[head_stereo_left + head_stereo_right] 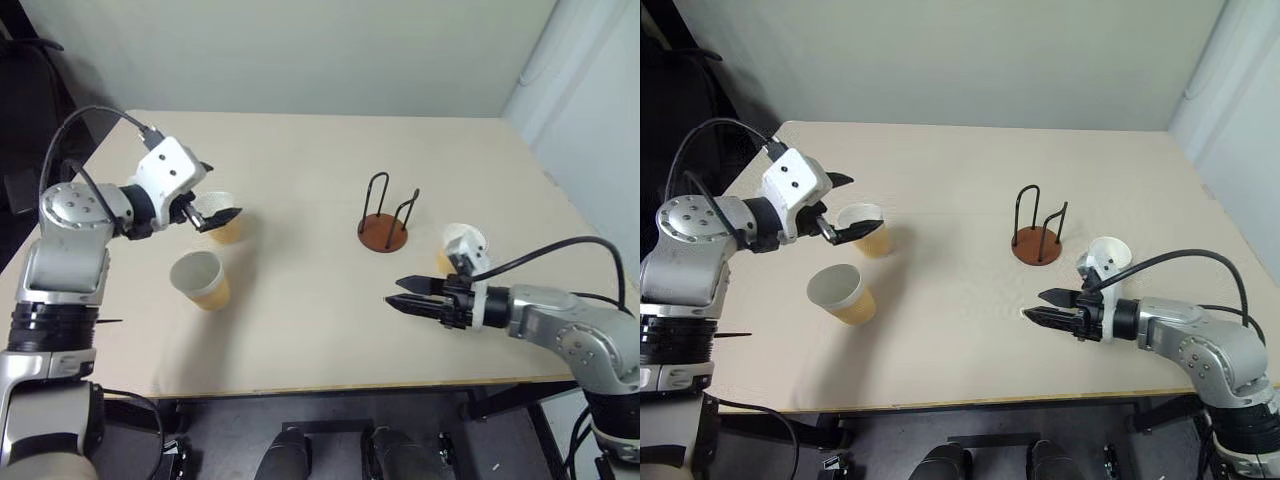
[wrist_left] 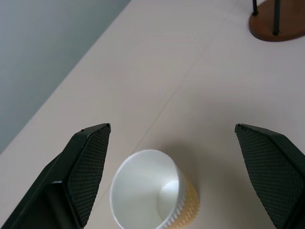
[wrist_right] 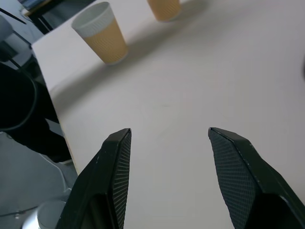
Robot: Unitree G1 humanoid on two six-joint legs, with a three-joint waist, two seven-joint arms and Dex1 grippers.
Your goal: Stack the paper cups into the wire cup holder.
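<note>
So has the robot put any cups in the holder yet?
Not yet. The wire cup holder is empty. All three paper cups are on the table: the far cup, the near cup and the right cup. The left hand is open by the far cup, not closed on it. The right hand is open, holding nothing. All the stacking is left.

A bare test room: plain beige table point(image 1: 300, 330) set against blank grey-white walls point(image 1: 300, 50).
</note>
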